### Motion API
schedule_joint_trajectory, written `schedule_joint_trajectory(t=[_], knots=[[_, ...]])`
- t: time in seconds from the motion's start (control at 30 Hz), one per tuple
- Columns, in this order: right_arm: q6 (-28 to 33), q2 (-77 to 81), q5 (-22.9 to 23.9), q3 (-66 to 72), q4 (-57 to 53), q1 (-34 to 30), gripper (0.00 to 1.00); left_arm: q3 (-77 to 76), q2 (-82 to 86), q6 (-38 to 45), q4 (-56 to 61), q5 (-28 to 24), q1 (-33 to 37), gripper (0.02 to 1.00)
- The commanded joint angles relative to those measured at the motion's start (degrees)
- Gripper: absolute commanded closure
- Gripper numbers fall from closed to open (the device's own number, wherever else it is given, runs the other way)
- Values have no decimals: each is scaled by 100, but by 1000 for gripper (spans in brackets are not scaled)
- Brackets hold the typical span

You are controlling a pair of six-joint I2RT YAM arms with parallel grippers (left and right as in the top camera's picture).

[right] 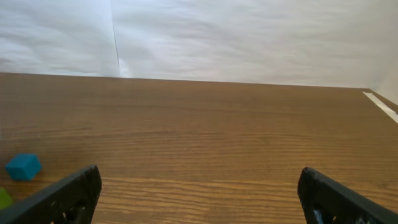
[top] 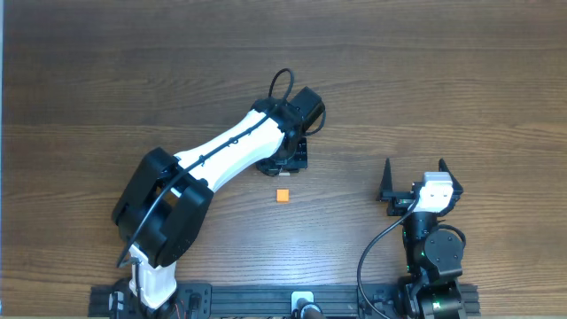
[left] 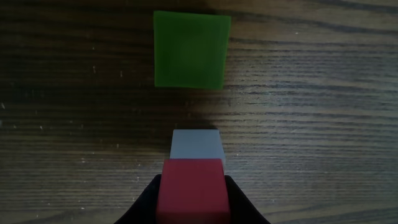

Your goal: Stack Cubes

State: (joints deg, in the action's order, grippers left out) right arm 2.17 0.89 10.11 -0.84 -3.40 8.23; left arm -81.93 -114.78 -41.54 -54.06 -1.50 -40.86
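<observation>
My left gripper [left: 193, 202] is shut on a red cube [left: 191, 186], its dark fingers pressing both sides. Just under the red cube lies a pale grey cube [left: 197, 144] on the wood; whether the two touch I cannot tell. A green cube [left: 191, 48] sits farther off on the table. From above, the left gripper [top: 289, 159] is near the table's middle, and a small orange cube [top: 283, 196] lies just in front of it. My right gripper [top: 415, 182] stands open and empty at the right. From the right wrist, a blue cube [right: 23, 166] shows beyond the right gripper [right: 199, 208].
The wooden table [top: 443, 71] is bare across the back and on both sides. A white wall [right: 249, 37] rises behind the table's far edge. A sliver of the green cube [right: 3, 198] shows beside the blue one.
</observation>
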Motion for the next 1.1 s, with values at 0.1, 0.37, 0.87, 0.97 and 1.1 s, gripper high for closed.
schedule_joint_trajectory(t=[0.1, 0.37, 0.87, 0.97, 1.1], knots=[[24, -59, -39, 52, -2, -33, 7, -55, -96, 79, -15, -59, -17, 952], [26, -61, -39, 52, -2, -33, 7, -55, -127, 79, -13, -63, -17, 947], [24, -61, -39, 52, -2, -33, 7, -55, -127, 79, -7, -61, -17, 698], [24, -61, -39, 52, -2, -33, 7, -55, -127, 79, 13, -63, -17, 678], [26, -61, -39, 52, -2, -33, 9, -55, -127, 79, 13, -81, -17, 654]])
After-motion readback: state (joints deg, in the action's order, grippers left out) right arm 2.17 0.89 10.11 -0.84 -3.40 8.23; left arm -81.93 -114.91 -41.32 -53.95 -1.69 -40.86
